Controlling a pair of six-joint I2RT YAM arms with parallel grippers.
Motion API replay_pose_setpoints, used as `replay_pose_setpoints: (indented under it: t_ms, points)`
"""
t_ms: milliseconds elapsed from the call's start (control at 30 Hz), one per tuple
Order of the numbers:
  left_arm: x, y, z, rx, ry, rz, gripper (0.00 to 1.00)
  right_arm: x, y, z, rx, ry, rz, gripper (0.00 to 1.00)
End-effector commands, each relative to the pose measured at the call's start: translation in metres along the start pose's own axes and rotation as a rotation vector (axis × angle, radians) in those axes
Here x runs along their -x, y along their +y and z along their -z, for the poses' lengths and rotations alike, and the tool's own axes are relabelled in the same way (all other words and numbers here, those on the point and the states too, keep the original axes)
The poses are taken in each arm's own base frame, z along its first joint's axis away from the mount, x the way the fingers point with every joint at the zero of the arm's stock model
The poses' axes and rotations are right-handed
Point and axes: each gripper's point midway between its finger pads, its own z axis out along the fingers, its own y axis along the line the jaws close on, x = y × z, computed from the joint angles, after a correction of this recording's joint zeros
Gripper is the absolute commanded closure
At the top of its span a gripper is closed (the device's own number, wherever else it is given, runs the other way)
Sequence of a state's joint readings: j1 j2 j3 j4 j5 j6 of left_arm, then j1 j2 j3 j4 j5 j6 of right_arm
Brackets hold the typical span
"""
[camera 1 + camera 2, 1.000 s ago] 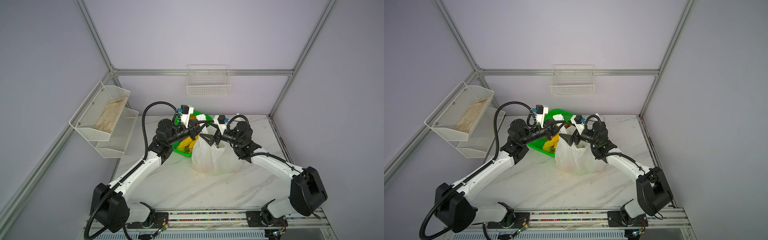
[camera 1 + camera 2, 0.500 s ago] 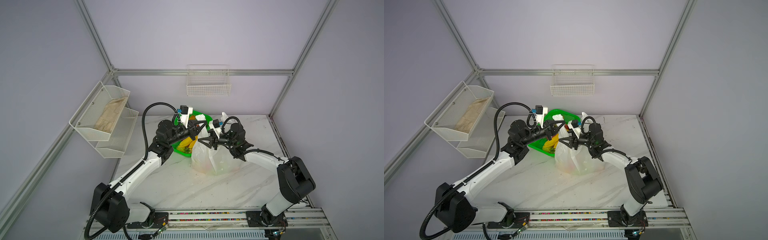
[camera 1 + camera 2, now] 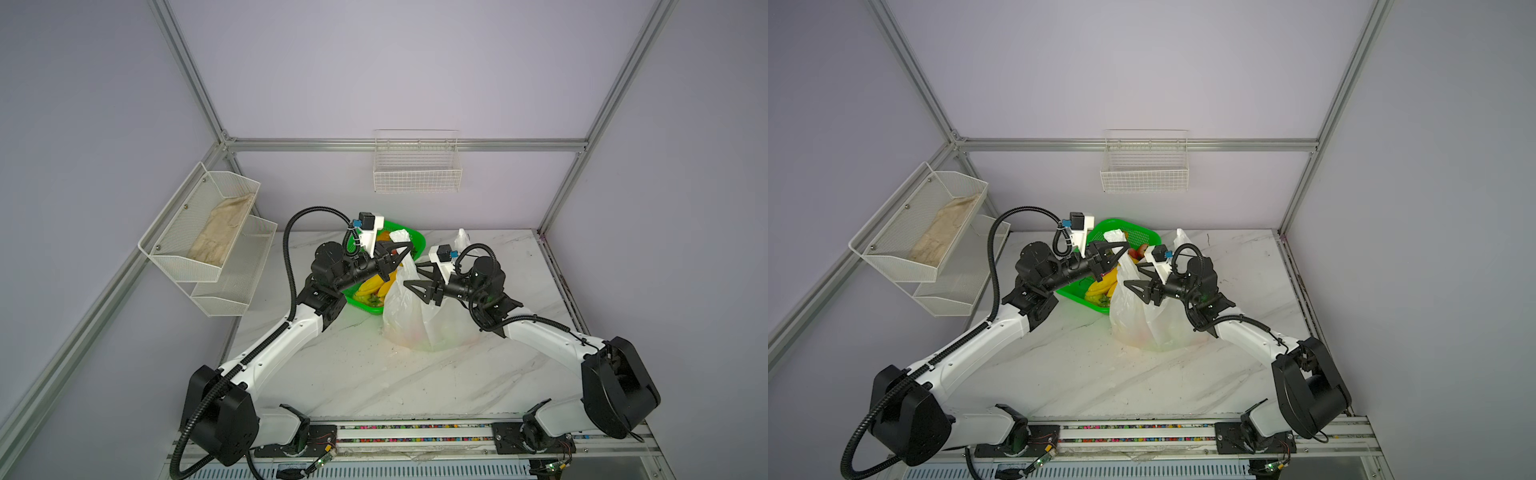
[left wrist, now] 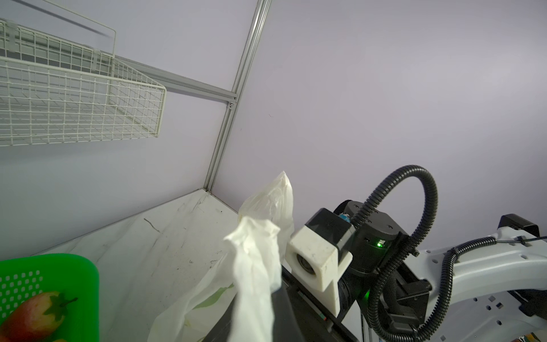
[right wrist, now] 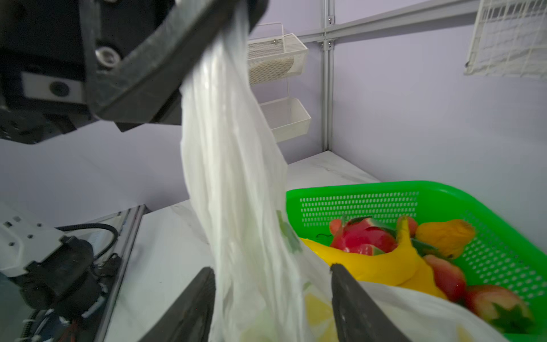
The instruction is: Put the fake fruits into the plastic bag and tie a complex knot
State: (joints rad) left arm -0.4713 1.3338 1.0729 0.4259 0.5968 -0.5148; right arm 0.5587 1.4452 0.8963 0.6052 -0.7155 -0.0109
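Right claw [image 3: 411,275] reopened, astride plastic bag [image 3: 419,328] handle.

Left end effector [image 3: 409,248] clamped, right [image 3: 411,276] splayed

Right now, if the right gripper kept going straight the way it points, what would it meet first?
Most likely the stretched handle of the plastic bag, pinched by the left gripper; it shows between the open fingers of the right gripper. The green basket lies farther on.
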Motion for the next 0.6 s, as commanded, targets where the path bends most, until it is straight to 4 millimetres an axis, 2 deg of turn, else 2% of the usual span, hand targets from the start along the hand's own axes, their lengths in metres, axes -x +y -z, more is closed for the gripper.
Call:
replay_pose_setpoints:
  t_ms: [0,100,233,367,467,567]
  points:
    - [0.009,-0.011,0.006,-0.040,-0.038,-0.023,1.00,0.024,-0.003,-0.006,-0.061,-0.036,0.071,0.18]
    - [0.008,-0.011,0.007,-0.044,-0.039,-0.024,1.00,0.031,0.001,-0.016,-0.023,-0.050,0.091,0.10]
    - [0.010,-0.013,0.008,-0.044,-0.043,-0.027,1.00,0.032,0.012,-0.033,0.061,-0.058,0.103,0.10]
    - [0.014,-0.013,0.010,-0.034,-0.062,-0.023,1.00,0.011,0.016,-0.040,0.111,-0.028,0.065,0.27]
    - [0.019,-0.013,0.014,-0.024,-0.085,-0.020,1.00,-0.004,0.018,-0.033,0.102,-0.028,0.036,0.41]
    - [0.017,-0.011,0.014,-0.020,-0.086,-0.018,1.00,-0.010,0.020,-0.029,0.102,-0.037,-0.001,0.56]
